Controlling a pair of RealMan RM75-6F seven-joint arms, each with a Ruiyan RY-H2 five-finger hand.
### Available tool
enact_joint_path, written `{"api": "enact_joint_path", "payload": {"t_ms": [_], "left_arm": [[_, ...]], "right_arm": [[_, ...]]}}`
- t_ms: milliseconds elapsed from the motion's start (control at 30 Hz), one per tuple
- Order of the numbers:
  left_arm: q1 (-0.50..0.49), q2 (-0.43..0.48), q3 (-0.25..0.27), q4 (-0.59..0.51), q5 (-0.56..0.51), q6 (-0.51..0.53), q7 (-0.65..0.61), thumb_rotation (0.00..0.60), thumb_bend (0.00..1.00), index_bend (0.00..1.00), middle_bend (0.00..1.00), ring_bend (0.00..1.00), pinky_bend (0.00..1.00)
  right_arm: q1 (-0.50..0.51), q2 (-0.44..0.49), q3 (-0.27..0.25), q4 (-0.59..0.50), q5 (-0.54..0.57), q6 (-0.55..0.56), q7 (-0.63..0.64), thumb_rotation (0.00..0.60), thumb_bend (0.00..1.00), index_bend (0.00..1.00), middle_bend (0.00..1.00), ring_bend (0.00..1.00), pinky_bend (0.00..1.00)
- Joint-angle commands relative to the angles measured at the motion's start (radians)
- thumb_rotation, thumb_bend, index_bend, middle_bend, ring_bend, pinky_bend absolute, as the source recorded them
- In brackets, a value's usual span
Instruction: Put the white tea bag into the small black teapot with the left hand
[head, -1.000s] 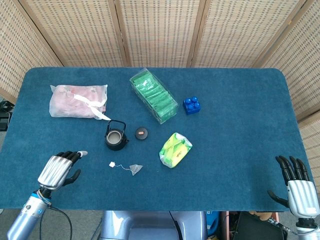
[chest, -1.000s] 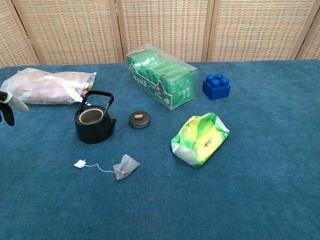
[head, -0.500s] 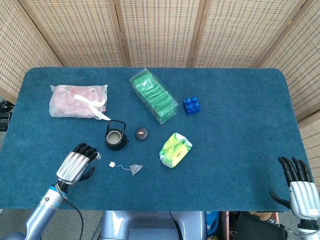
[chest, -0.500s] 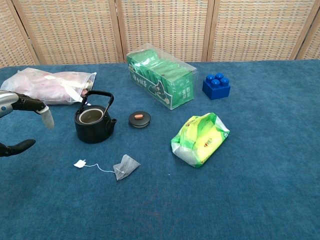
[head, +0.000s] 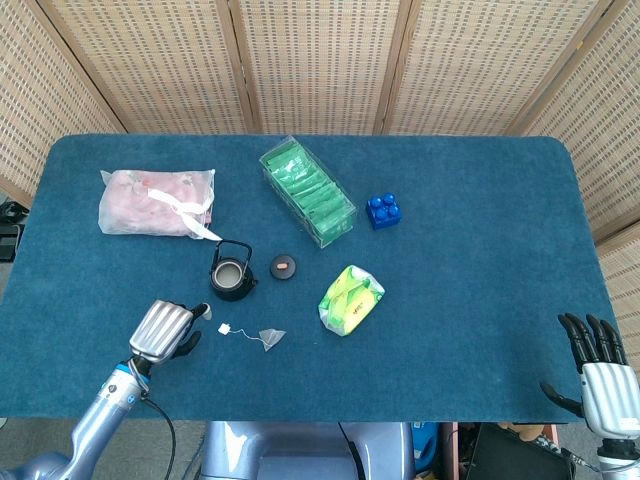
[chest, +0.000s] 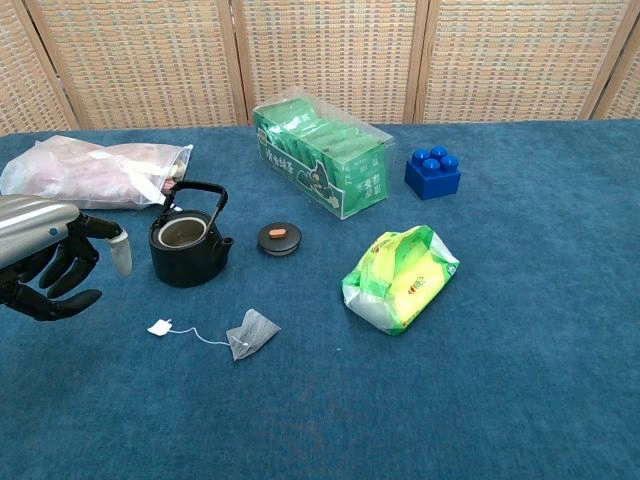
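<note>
White tea bag (chest: 252, 332) lies flat on the blue table (chest: 520, 330), just in front of the small black teapot (chest: 187, 243) w/ nothing between them; its thin string runs left to a small paper tag (chest: 160, 327). Prob. near weightless, soft mesh pouch w/ loose leaf inside, so it'll crumple under any squeeze and could skid on the cloth if pushed from one side. Best hold, I'd say: pinch the pouch's raised top corner, or take the tag/string and let the bag dangle, which suits the pot's narrow mouth. Pot is open, lid (chest: 279, 238) sitting apart to its right; its bail handle stands up, so the drop needs to come past it. Left hand (chest: 48, 262) hovers just left of the tag, fingers loosely curled & slightly apart, holding nothing. Right hand (head: 600, 365) is at the table's far near-right edge, fingers spread, empty, well away from everything.
</note>
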Motion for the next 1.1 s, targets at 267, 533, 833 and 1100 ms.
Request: {"api": "enact_joint_path", "payload": {"t_ms": [267,533,833,1100], "left_arm": [[-0.043,-0.032,-0.013,0.016,-0.091,-0.059,0.089,0.600,0.42,0.42,0.79,0.70,0.70],[-0.074,-0.066,-0.015,0.031,-0.171,-0.086,0.154,0.600,0.39,0.42,0.80,0.71,0.70],[-0.094,-0.115,-0.015,0.069,-0.214,-0.083,0.153,0.600,0.39,0.42,0.80,0.71,0.70],[-0.102,-0.144,-0.006,0.098,-0.237,-0.079,0.138,0.600,0.39,0.43,0.80,0.71,0.70]], "right_arm": [[-0.002,0.001,0.001,0.000,0.004,-0.001,-0.002,0.600,0.08,0.11,0.19,0.03,0.10],[-0.008,0.002,0.000,0.001,0.009,0.002,-0.001,0.600,0.09,0.11,0.19,0.03,0.10],[-0.014,0.003,0.001,0.003,0.013,0.007,0.002,0.600,0.08,0.11,0.19,0.03,0.10],[-0.019,0.006,0.001,0.003,0.015,0.009,0.005,0.600,0.09,0.11,0.19,0.03,0.10]]}}
